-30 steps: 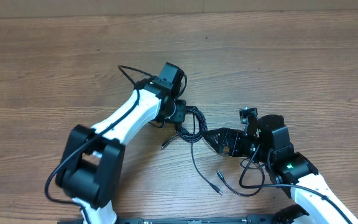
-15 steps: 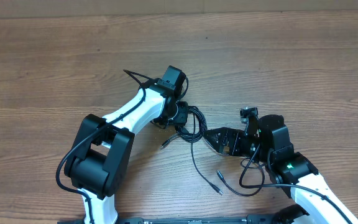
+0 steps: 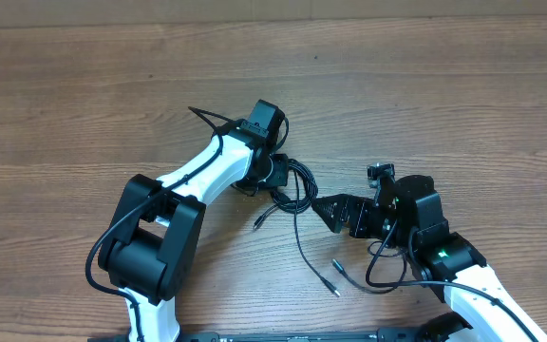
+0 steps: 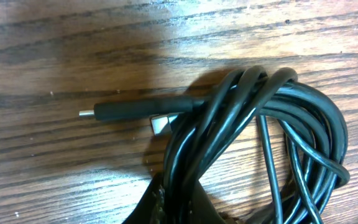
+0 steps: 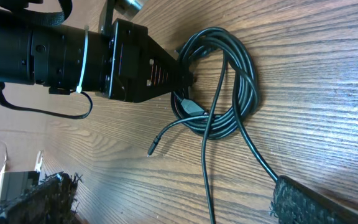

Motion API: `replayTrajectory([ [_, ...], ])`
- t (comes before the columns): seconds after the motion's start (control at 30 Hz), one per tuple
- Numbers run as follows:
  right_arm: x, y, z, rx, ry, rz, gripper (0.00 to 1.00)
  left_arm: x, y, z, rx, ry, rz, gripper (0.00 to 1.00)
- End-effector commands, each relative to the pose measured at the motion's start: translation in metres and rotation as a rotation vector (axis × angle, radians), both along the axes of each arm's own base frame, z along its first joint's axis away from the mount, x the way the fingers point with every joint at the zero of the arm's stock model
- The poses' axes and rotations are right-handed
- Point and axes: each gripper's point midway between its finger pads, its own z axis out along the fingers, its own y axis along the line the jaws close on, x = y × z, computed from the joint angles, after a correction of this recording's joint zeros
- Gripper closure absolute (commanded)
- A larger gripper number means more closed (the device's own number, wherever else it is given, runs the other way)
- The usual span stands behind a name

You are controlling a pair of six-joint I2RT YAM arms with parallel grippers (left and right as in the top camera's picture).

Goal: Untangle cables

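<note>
Overhead view: just pinched the coiled cables (image 3: 301, 186) with the left hand (image 3: 279, 188), kept the right hand (image 3: 321, 206) spread beside them, so likely ready for teasing apart.

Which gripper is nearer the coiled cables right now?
Left. The left gripper is shut on the coiled cables at their left edge; the right gripper stands open to their right, apart from the coil.

My cables (image 4: 316, 102) are glossy black; one plug (image 4: 142, 111) is matte black with a silver tip. The table (image 3: 444, 95) is brown wood with darker streaked grain. My arms (image 3: 193, 176) are white with black joints, and a green light (image 3: 442, 254) glows on the right one.
</note>
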Motion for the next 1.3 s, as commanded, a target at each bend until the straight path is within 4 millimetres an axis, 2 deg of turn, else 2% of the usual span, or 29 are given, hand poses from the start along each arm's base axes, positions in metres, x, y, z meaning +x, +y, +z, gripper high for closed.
replayTrajectory([
  [0.0,0.004,-0.001,0.004,-0.002,-0.014,-0.007,0.00,0.001,-0.002,-0.002,0.001,0.001,0.001,0.95],
  [0.27,-0.003,0.004,0.004,0.020,0.010,0.027,0.00,0.004,0.001,0.001,-0.007,-0.016,-0.045,0.96],
  [0.47,-0.013,0.014,0.009,0.074,0.030,0.094,0.00,0.001,-0.007,0.016,-0.127,0.018,-0.061,0.96],
  [0.57,-0.012,0.012,0.008,0.067,0.027,0.085,0.00,-0.010,-0.014,0.020,-0.205,0.114,0.026,0.95],
  [0.7,-0.010,0.010,0.007,0.055,0.023,0.071,0.00,-0.026,-0.007,0.018,-0.176,0.275,0.283,0.96],
  [0.8,-0.010,0.010,0.007,0.055,0.023,0.070,0.00,-0.031,-0.005,0.017,-0.162,0.330,0.388,0.95],
  [0.83,-0.010,0.010,0.007,0.055,0.023,0.071,0.00,-0.030,-0.005,0.017,-0.161,0.327,0.392,0.93],
  [0.87,-0.010,0.010,0.007,0.055,0.023,0.070,0.00,-0.029,-0.004,0.016,-0.156,0.320,0.393,0.82],
  [0.9,-0.010,0.010,0.007,0.055,0.023,0.070,0.00,-0.029,-0.003,0.016,-0.154,0.316,0.393,0.70],
  [0.93,-0.010,0.010,0.007,0.055,0.023,0.070,0.00,-0.028,-0.003,0.016,-0.155,0.314,0.394,0.46],
  [0.97,-0.010,0.010,0.007,0.055,0.023,0.070,0.00,-0.028,-0.002,0.016,-0.156,0.315,0.395,0.34],
  [1.0,-0.010,0.010,0.007,0.055,0.023,0.070,0.00,-0.027,-0.002,0.016,-0.156,0.315,0.397,0.28],
  [1.13,-0.009,0.009,0.007,0.051,0.022,0.065,0.00,-0.021,-0.001,0.020,-0.168,0.281,0.332,0.23],
  [1.2,-0.009,0.009,0.007,0.051,0.022,0.065,0.00,-0.015,-0.004,0.026,-0.178,0.234,0.247,0.23],
  [1.27,-0.009,0.009,0.007,0.050,0.021,0.064,0.00,0.000,-0.009,0.040,-0.190,0.133,0.086,0.27],
])
